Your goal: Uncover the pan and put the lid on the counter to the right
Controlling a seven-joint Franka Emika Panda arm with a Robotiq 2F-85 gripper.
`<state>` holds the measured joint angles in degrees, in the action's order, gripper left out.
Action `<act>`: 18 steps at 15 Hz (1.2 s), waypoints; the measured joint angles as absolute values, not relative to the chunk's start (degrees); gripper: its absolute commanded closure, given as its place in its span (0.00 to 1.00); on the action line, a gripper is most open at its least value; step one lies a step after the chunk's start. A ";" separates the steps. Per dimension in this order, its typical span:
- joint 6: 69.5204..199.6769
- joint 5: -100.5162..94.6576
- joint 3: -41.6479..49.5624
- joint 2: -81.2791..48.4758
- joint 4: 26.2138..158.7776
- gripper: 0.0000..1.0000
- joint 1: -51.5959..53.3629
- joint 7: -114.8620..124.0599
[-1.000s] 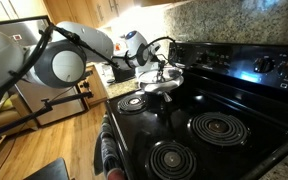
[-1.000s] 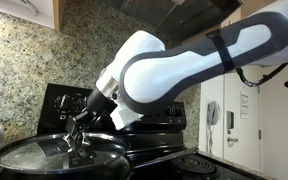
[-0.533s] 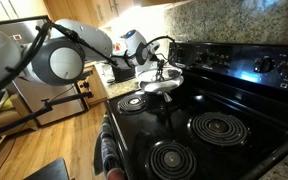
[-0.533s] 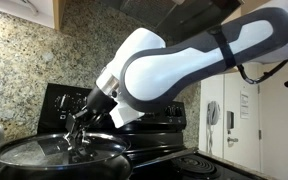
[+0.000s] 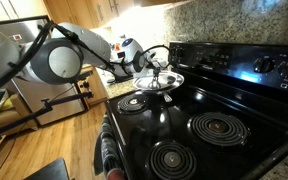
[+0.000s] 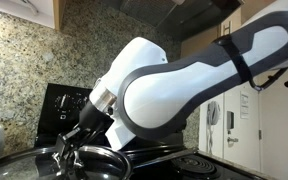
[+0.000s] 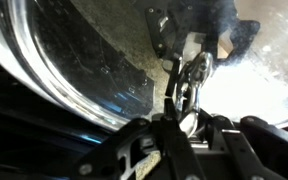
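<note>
My gripper (image 5: 150,70) is shut on the small shiny metal knob of the glass lid (image 5: 164,80) and holds it tilted, a little above the back of the stove. In an exterior view the lid's metal rim (image 6: 19,160) sits low at the left, with the gripper (image 6: 70,152) on its knob. The pan's rim (image 6: 109,160) shows just beside and below it. In the wrist view the fingers (image 7: 189,85) pinch the knob, and the lid's rim (image 7: 44,65) curves across the left. Speckled granite is reflected in the glass.
The glossy black stovetop (image 5: 234,150) has coil burners (image 5: 218,126) at the front and one (image 5: 134,101) under the lid. The stove's control panel (image 5: 254,62) stands behind, and a granite wall (image 6: 24,70) is close behind the pan. A towel (image 5: 108,150) hangs on the oven's front.
The lid has come down a little and tilted. It has shifted sideways with my gripper, leftwards in both exterior views, and the arm has swung with it.
</note>
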<state>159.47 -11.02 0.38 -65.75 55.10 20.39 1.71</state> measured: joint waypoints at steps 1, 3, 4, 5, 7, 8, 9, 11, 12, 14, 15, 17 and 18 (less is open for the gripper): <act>159.83 -11.02 0.42 -65.42 55.85 0.96 20.68 1.71; 159.88 -11.02 0.60 -64.12 57.65 0.96 21.11 1.71; 159.88 -11.02 0.85 -63.31 58.73 0.96 21.32 1.71; 159.88 -11.02 1.24 -62.41 59.87 0.96 21.57 1.72; 159.88 -11.03 1.75 -60.40 62.36 0.96 21.86 1.72; 159.88 -11.03 2.14 -59.36 63.60 0.96 22.07 1.72; 159.89 -11.03 2.57 -58.27 64.91 0.96 22.30 1.72; 159.90 -11.03 3.38 -56.01 67.67 0.96 22.78 1.72; 159.93 -11.03 3.86 -54.86 69.11 0.96 23.07 1.79; 160.67 -11.03 4.64 -52.55 72.30 0.96 23.52 2.51; 161.36 -11.03 5.16 -51.44 74.04 0.96 23.75 2.88; 163.32 -11.18 5.64 -49.57 77.37 0.96 23.80 4.06; 164.42 -11.20 5.89 -48.73 79.03 0.96 23.80 4.74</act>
<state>164.42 -11.20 5.89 -48.73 79.03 23.80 4.74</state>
